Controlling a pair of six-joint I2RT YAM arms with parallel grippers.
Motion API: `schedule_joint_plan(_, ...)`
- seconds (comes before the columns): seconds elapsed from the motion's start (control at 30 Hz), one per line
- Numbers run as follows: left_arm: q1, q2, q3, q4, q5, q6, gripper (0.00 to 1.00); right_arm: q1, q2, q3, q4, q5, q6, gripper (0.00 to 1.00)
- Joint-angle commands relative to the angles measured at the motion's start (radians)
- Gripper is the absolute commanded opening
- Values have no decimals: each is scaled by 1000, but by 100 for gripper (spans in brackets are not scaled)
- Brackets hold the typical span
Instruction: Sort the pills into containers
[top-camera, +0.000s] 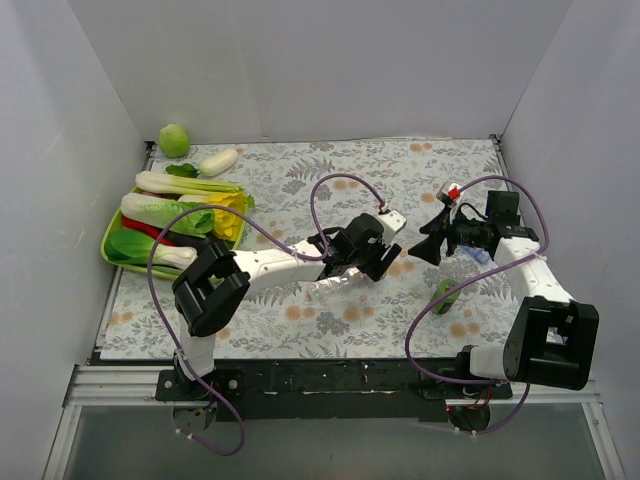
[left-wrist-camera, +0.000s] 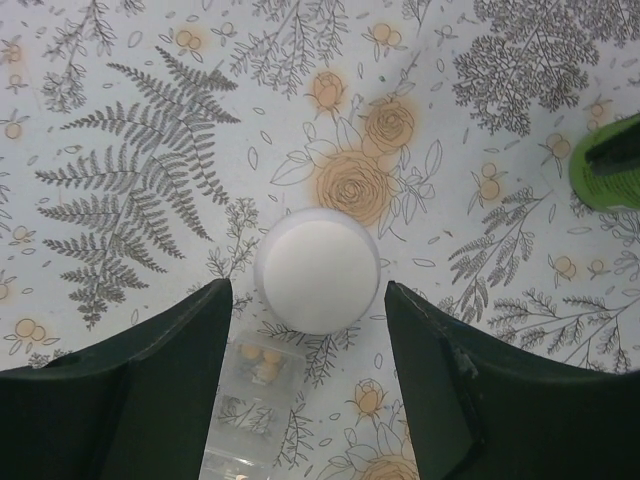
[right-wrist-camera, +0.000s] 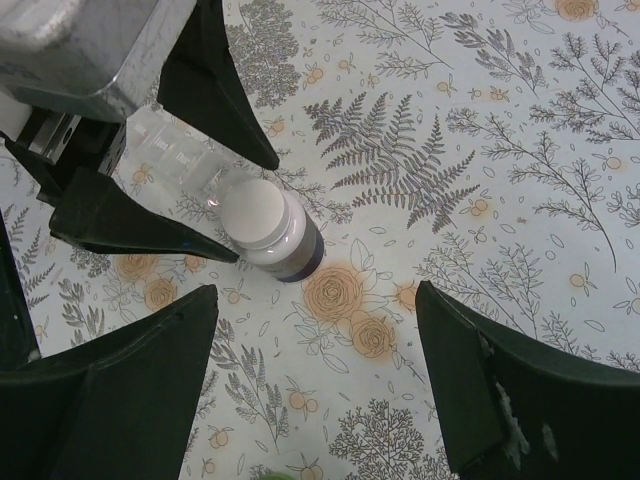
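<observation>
The clear pill-box strip (left-wrist-camera: 250, 405) lies flat under my left gripper (left-wrist-camera: 308, 288), by its left finger; its compartments are empty. It also shows in the right wrist view (right-wrist-camera: 170, 150) and the top view (top-camera: 340, 283). A white-capped bottle (left-wrist-camera: 318, 270) with a dark blue label (right-wrist-camera: 268, 228) stands upright between the left gripper's open fingers (right-wrist-camera: 130, 225), which do not touch it. My right gripper (right-wrist-camera: 317, 295) is open and empty, above bare cloth just right of the bottle. In the top view the left gripper (top-camera: 385, 265) and the right gripper (top-camera: 420, 250) nearly face each other.
A small green bottle (top-camera: 446, 296) lies near the right arm and shows at the edge of the left wrist view (left-wrist-camera: 608, 160). A blue pill-box strip (top-camera: 478, 256) sits under the right arm. A green tray (top-camera: 106, 240) of toy vegetables is at the far left.
</observation>
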Motion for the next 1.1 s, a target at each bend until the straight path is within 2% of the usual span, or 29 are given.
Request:
schedule_joint_plan(0.0, -8, 4, 68, -29, -92, -17, 62, -3, 3, 11, 18, -28, 7, 87)
schedule_joint_plan(0.17, -11, 16, 100, -45, -106, -25, 63, -3, 9, 12, 17, -28, 7, 87)
schedule_joint_plan(0.53, -16, 56, 139, -81, -56, -34, 57, -5, 13, 15, 6, -25, -5, 87)
schedule_joint_plan(0.6, -14, 56, 140, -83, -53, -36, 44, -5, 15, 15, 1, -23, -8, 87)
schedule_joint_plan(0.67, -14, 54, 149, -94, -56, -43, 25, -5, 16, 17, -6, -17, -16, 87)
schedule_joint_plan(0.8, -16, 16, 153, -101, -65, -98, 1, -5, 16, 18, -35, 0, -68, 87)
schedule_joint_plan(1.03, -10, -172, 10, -49, -56, -230, 0, 15, -36, -15, -69, 32, -228, 88)
schedule_joint_plan(1.07, -2, -197, -13, -28, -48, -249, 0, 41, -66, -18, -63, 38, -242, 93)
